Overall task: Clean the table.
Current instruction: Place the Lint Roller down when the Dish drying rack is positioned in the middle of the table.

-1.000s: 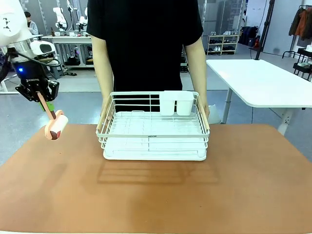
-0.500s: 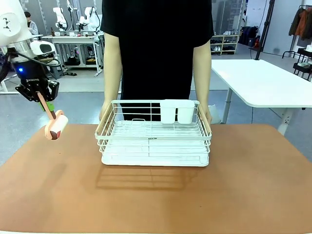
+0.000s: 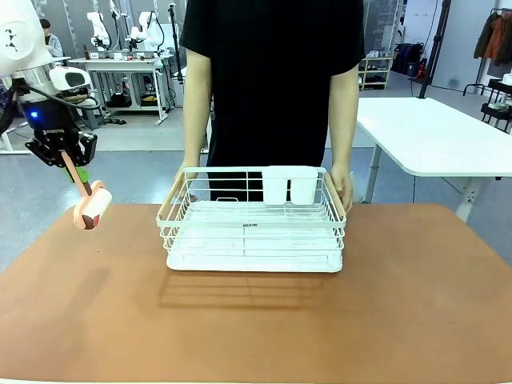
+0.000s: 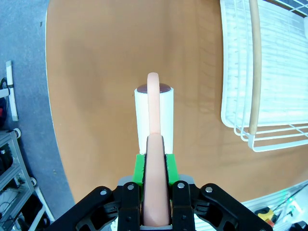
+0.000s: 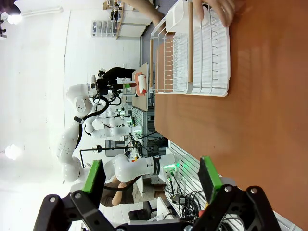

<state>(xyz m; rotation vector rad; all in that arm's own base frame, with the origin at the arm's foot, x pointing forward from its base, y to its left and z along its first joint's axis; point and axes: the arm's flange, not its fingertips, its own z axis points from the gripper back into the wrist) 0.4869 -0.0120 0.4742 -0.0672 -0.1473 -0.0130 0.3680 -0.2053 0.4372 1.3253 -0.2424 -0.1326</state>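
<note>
The table [image 3: 256,328] has a reddish-brown top. My left gripper [image 3: 74,164] hangs above its far left corner, shut on the pink handle of a lint roller [image 3: 92,206], whose white roll points down and right, clear of the table. In the left wrist view the green pads of that gripper [image 4: 155,166] clamp the handle, and the lint roller [image 4: 154,113] hangs over the table [image 4: 96,72]. My right gripper [image 5: 151,178] stands open with nothing between its fingers, off the table's side.
A white wire dish rack [image 3: 252,226] with wooden handles and a white cutlery cup [image 3: 290,184] stands at the far middle of the table. A person in black holds it, one hand [image 3: 342,188] on its right end. A white-topped table [image 3: 432,132] stands at back right.
The person has straightened up and shifted right, and the dish rack has come down a little toward me. My left gripper and the lint roller have not moved.
</note>
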